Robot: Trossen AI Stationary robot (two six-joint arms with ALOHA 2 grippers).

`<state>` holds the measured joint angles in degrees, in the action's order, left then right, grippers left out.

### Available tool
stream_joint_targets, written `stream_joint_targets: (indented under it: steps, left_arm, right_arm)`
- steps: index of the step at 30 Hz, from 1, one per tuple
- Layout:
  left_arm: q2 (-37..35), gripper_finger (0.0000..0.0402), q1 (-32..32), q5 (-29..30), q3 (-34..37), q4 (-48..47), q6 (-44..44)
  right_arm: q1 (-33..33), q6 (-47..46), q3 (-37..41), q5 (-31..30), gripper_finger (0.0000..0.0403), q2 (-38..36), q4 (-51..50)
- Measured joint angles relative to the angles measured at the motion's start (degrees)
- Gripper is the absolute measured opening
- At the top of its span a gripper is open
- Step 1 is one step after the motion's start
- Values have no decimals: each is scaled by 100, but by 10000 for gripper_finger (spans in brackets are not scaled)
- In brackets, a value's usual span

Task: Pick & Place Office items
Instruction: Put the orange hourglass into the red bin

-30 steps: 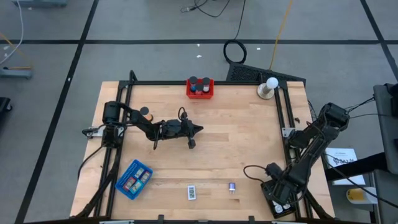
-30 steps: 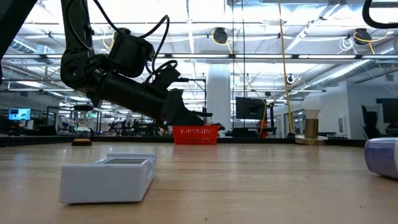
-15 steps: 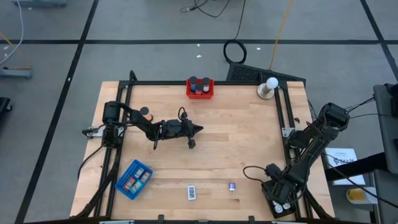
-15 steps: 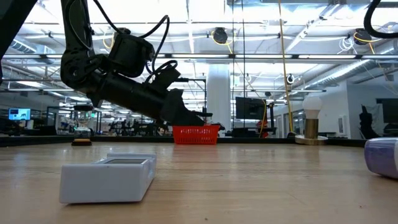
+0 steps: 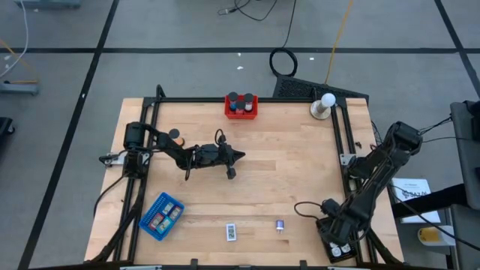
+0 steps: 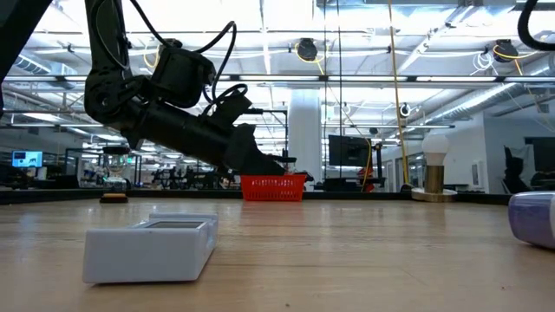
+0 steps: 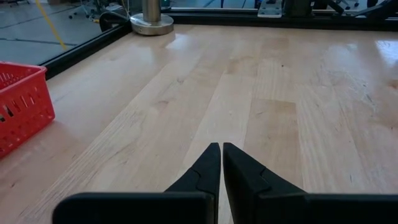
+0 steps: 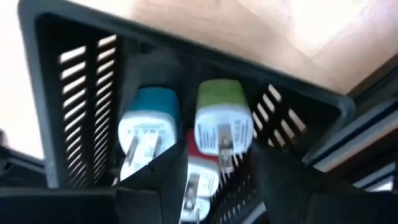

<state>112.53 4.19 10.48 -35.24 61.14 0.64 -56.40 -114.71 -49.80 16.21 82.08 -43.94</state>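
My right gripper (image 5: pixel 336 241) hangs open over the black tray (image 5: pixel 322 226) at the table's near right corner, pointing steeply down. In the tray lie a teal piece (image 8: pixel 148 127), a green piece (image 8: pixel 222 121) and a red piece (image 8: pixel 200 177). The fingers stand on either side of the red and green pieces, and I cannot tell whether they touch them. A white-labelled rectangle (image 5: pixel 231 232) and a small blue-purple piece (image 5: pixel 280 225) lie flat on the wood near the front edge. My left gripper (image 5: pixel 238 156) is shut and empty above the table's middle.
A red tray (image 5: pixel 241 106) with black cylinders stands at the far edge. A blue tray (image 5: pixel 161 216) with small pieces sits near the left front. A white ball on a round stand (image 5: pixel 324 105) is at the far right. Bare wood lies between the arms.
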Motion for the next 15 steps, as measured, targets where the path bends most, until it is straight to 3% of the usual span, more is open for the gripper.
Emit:
stream_joint_targets:
  steps: [10, 15]
  left_arm:
    - [0, 26, 2, 0, 0, -2, 0]
    - [0, 26, 0, 0, 0, -2, -39]
  right_arm:
    - [373, 317, 0, -56, 182, -748, -187]
    - [650, 1245, -2, -1030, 139, -1255, -739]
